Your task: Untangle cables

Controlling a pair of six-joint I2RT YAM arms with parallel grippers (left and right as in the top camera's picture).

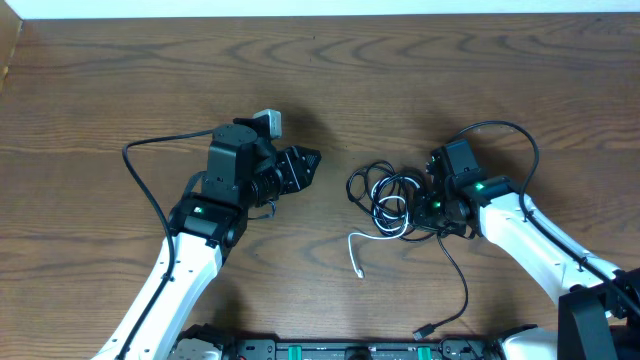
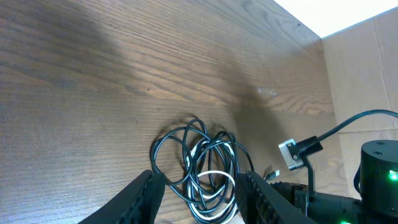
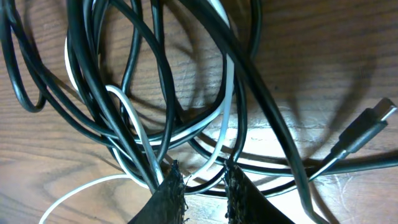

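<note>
You see your left gripper (image 2: pixel 198 177) with its fingers (image 2: pixel 144 198) apart at the bottom edge; framed between them, the cables (image 2: pixel 205 155) sit in one looped tangle, black and white strands, on the wooden table (image 2: pixel 93 81). At lower right the right arm (image 2: pixel 376 171), green light lit, small grey camera (image 2: pixel 288 152) beside it

On table (image 1: pixel 100 80), cables (image 1: pixel 392 200) heaped R of ctr at right fingers (image 3: pixel 171 193); left fingers (image 2: pixel 140 196) well apart to their L.

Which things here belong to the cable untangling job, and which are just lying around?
For the job: black cables, white cable, left gripper, right gripper.
Just there: wooden table, arms' own thick wires, cardboard beyond the table edge.
</note>
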